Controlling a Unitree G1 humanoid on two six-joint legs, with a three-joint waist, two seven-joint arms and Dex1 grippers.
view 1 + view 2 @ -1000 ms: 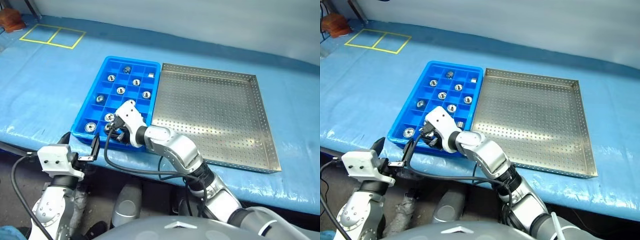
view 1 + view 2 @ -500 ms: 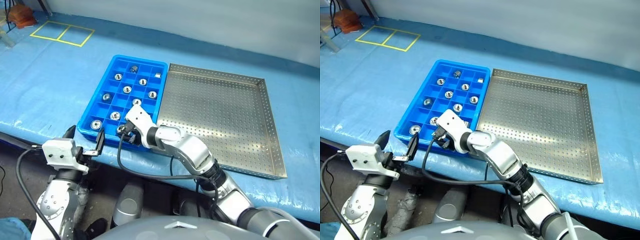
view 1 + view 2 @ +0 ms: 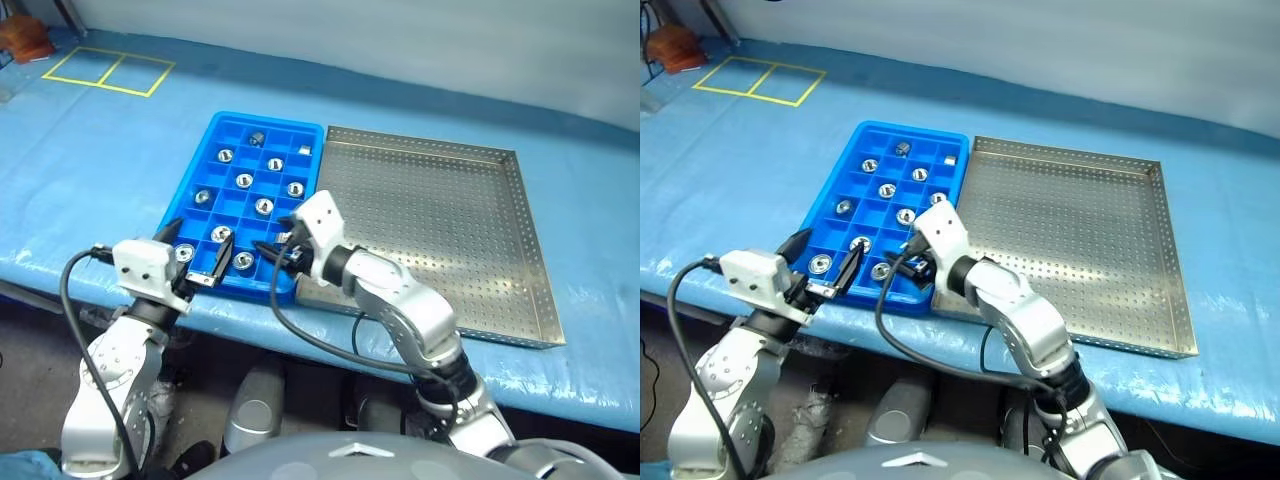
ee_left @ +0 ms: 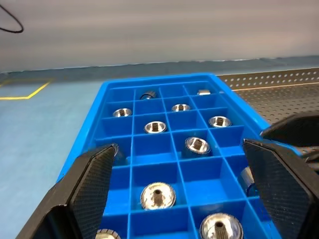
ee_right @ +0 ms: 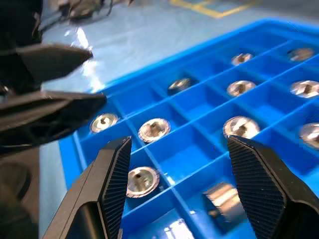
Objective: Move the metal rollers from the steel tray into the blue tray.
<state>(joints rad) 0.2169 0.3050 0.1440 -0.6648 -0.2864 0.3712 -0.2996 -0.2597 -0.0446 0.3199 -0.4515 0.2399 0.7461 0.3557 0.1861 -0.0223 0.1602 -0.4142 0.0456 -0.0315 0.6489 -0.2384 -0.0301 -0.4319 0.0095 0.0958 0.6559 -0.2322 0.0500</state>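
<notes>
Gleaming silver metal rollers (image 3: 245, 181) dot the blue tray (image 3: 197, 225); both pincers (image 3: 196, 253) (image 3: 278, 250) stand apart.

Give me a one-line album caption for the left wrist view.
Open left gripper facing the blue tray, its compartments dotted with metal rollers.

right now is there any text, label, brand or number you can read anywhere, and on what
None: no readable word, number or brand on the blue tray, the steel tray, the metal rollers or either gripper.
The yellow tape on the blue surface forms plain rectangles, not characters.
</notes>
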